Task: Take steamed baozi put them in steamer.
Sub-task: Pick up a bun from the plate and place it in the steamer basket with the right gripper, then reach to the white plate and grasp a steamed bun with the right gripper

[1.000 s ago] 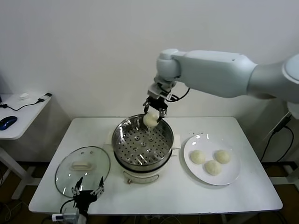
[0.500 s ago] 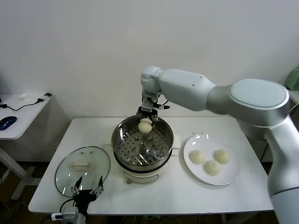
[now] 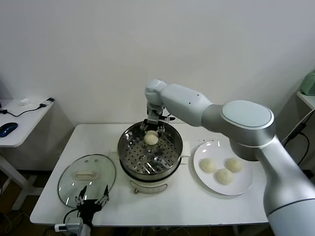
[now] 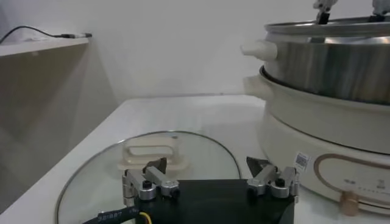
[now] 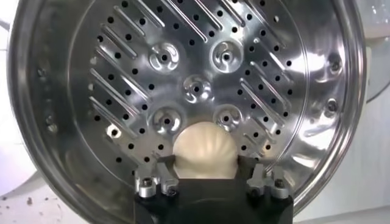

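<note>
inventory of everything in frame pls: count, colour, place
steamed baozi: 1, cream-white, between the right gripper's fingers, resting on the steamer tray
plated baozi: 3, cream-white, together on the plate
steamer: 1, shiny steel pot with perforated tray on cream base, table centre
plate: 1, white, right of the steamer
glass lid: 1, clear with white handle, flat on the table left of the steamer
table: 1, white
side desk: 1, white, far left, with a blue mouse
right gripper: inside the steamer, opening around the bun
left gripper: open, parked at the lid's near edge
</note>
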Controlling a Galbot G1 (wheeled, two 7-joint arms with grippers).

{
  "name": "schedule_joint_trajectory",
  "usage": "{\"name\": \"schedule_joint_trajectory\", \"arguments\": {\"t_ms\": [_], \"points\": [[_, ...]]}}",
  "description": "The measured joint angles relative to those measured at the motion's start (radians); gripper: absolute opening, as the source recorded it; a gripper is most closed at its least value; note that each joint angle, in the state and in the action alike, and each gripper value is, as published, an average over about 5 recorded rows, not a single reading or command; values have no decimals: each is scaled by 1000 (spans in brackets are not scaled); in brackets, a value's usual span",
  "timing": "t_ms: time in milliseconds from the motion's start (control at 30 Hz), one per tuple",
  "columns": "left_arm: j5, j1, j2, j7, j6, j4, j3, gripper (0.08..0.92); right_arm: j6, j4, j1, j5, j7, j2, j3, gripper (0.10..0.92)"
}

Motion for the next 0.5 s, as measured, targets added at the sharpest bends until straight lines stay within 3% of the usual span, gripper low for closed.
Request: {"name": "schedule_joint_trajectory", "arguments": {"t_ms": [300, 500], "points": [[5, 11, -2, 1, 5, -20, 1, 823, -23, 97, 135, 189, -37, -88, -62, 823], [8, 17, -3, 1, 3, -27, 2, 823, -160, 250, 296, 393, -53, -247, -217, 823]]}}
